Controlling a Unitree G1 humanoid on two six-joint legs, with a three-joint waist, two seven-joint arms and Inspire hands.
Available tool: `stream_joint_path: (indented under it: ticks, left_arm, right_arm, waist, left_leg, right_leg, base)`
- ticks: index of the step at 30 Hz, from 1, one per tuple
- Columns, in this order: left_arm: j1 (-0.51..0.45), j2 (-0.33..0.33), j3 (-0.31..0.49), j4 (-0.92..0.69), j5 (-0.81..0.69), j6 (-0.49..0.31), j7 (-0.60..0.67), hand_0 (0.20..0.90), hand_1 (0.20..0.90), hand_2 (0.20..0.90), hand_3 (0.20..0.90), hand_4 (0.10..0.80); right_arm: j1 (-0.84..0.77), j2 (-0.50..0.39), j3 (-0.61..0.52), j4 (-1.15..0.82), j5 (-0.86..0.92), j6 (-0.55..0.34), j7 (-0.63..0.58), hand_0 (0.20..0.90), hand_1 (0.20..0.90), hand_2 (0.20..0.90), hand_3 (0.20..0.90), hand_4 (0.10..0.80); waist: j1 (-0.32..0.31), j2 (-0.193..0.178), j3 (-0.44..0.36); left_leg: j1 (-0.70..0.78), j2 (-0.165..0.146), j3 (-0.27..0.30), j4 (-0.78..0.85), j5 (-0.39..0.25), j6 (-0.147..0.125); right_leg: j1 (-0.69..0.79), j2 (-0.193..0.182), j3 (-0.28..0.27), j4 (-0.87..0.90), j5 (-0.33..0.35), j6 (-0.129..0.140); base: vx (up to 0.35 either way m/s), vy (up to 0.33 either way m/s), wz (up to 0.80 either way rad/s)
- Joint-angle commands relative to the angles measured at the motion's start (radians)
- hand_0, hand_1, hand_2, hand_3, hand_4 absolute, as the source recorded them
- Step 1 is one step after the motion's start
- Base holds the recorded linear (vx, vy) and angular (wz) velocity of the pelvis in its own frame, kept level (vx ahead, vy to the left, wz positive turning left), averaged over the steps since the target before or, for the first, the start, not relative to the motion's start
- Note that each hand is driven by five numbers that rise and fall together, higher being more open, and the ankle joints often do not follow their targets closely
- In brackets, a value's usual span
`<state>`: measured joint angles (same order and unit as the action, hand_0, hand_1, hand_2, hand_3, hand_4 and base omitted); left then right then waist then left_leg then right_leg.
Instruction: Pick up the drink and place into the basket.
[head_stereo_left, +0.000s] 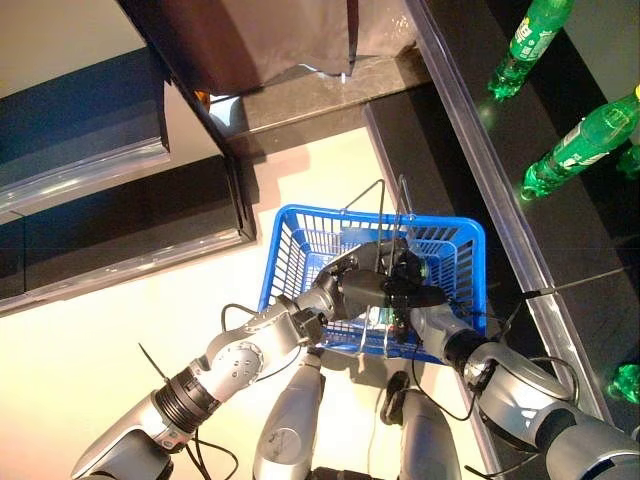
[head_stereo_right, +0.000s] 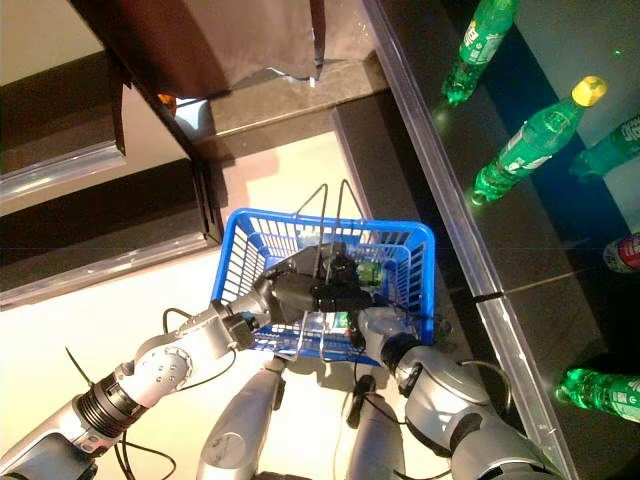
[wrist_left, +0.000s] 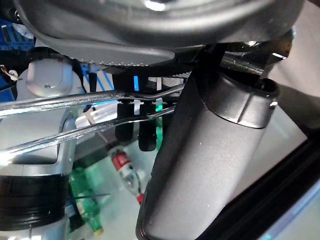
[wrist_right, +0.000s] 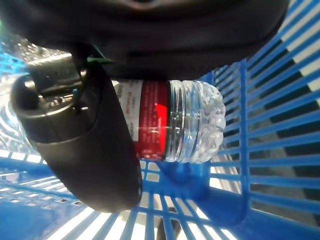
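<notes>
The blue basket (head_stereo_left: 290, 250) hangs raised in front of me. My left hand (head_stereo_left: 365, 285) is shut on its thin wire handles (wrist_left: 75, 97). My right hand (head_stereo_left: 418, 296) reaches down inside the basket. It is shut on a clear drink bottle with a red label (wrist_right: 185, 120). The thumb (wrist_right: 85, 145) curls across the bottle. The bottle lies sideways just above the basket's blue mesh floor (wrist_right: 190, 210). In the eye views the two hands hide the bottle. Something green (head_stereo_right: 370, 270) shows in the basket beside the hands.
A dark shelf with a metal front rail (head_stereo_left: 500, 190) runs along my right. Green bottles (head_stereo_left: 585, 140) lie on it, and a red-labelled drink (head_stereo_right: 625, 252) sits further along. A dark counter and cabinet (head_stereo_left: 120, 130) stand at the upper left over the pale floor (head_stereo_left: 120, 320).
</notes>
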<state>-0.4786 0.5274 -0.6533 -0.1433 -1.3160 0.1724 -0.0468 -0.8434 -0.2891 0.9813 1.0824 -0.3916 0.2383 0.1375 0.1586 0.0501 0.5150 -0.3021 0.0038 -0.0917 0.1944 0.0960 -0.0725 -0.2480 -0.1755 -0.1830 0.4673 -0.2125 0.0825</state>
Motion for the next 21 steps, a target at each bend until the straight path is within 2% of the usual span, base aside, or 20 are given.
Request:
stream_joint_path:
  ticks: [1,4,7,9,11,13,19,21]
  left_arm:
    - [-0.276,-0.143,0.17,-0.284,-0.026,-0.194,-0.109,0.3,0.3,0.3,0.2,0.1]
    - [-0.258,-0.128,0.198,-0.286,-0.024,-0.192,-0.103,0.3,0.3,0.3,0.2,0.1]
    - [-0.215,-0.107,0.243,-0.281,0.0,-0.197,-0.089,0.3,0.3,0.3,0.2,0.1]
    - [-0.172,-0.088,0.278,-0.269,0.026,-0.199,-0.086,0.3,0.3,0.3,0.2,0.1]
    - [-0.124,-0.07,0.31,-0.259,0.067,-0.189,-0.101,0.3,0.3,0.3,0.2,0.1]
    - [-0.037,-0.053,0.356,-0.252,0.115,-0.164,-0.09,0.3,0.3,0.3,0.2,0.1]
    - [0.11,-0.026,0.449,-0.203,0.214,-0.207,-0.077,0.3,0.3,0.3,0.2,0.1]
    - [0.156,-0.016,0.484,-0.219,0.191,-0.186,-0.044,0.3,0.3,0.3,0.2,0.1]
  right_arm:
    - [-0.169,0.0,-0.028,-0.033,0.032,-0.067,-0.092,0.9,0.9,0.9,0.9,0.8]
    - [-0.173,-0.041,-0.051,-0.123,0.069,-0.078,-0.12,0.9,0.9,0.9,0.9,0.8]
    - [-0.161,-0.112,-0.082,-0.306,0.118,-0.042,-0.141,0.9,0.9,0.9,0.9,0.8]
    - [-0.128,-0.166,-0.112,-0.479,0.136,0.018,-0.161,0.9,0.9,0.9,0.9,0.8]
    - [-0.079,-0.21,-0.162,-0.593,0.136,0.026,-0.182,0.9,0.9,0.9,0.9,0.8]
    - [0.011,-0.261,-0.248,-0.763,0.095,0.036,-0.197,0.9,0.9,0.9,0.9,0.8]
    - [0.159,-0.372,-0.41,-1.018,0.083,0.022,-0.215,0.9,0.9,0.9,0.9,0.8]
    - [0.208,-0.399,-0.472,-1.089,0.109,0.025,-0.227,0.9,0.9,0.9,0.9,0.8]
  waist:
    - [-0.012,-0.011,-0.008]
    - [-0.02,-0.017,-0.024]
    - [-0.032,-0.025,-0.041]
    - [-0.044,-0.032,-0.054]
    - [-0.053,-0.037,-0.065]
    - [-0.068,-0.046,-0.078]
    - [-0.091,-0.056,-0.107]
    - [-0.093,-0.058,-0.116]
  left_leg:
    - [0.055,-0.064,0.053,-0.024,-0.056,0.067]
    - [0.088,-0.052,0.062,-0.083,-0.04,0.059]
    - [0.125,-0.038,0.063,-0.143,-0.023,0.05]
    - [0.146,-0.029,0.064,-0.169,-0.017,0.043]
    - [0.162,-0.023,0.064,-0.186,-0.015,0.041]
    - [0.181,-0.014,0.067,-0.205,-0.014,0.04]
    - [0.208,0.001,0.077,-0.222,-0.014,0.038]
    - [0.213,0.004,0.075,-0.223,-0.016,0.038]
  right_leg:
    - [0.046,0.024,0.018,-0.288,0.25,-0.022]
    - [0.063,0.026,0.019,-0.324,0.262,-0.015]
    - [0.086,0.032,0.017,-0.358,0.269,-0.012]
    - [0.103,0.039,0.015,-0.373,0.268,-0.014]
    - [0.118,0.044,0.014,-0.385,0.265,-0.015]
    - [0.135,0.053,0.021,-0.399,0.264,-0.013]
    - [0.161,0.066,0.035,-0.419,0.262,-0.009]
    - [0.169,0.07,0.038,-0.422,0.26,-0.009]
  base:
    - [-0.024,0.01,-0.04]
    - [0.002,0.002,-0.01]
    - [0.01,0.009,-0.09]
    - [0.028,0.003,-0.1]
    - [0.036,-0.007,-0.06]
    - [0.052,-0.016,-0.1]
    - [0.058,-0.011,-0.11]
    - [0.057,-0.029,0.01]
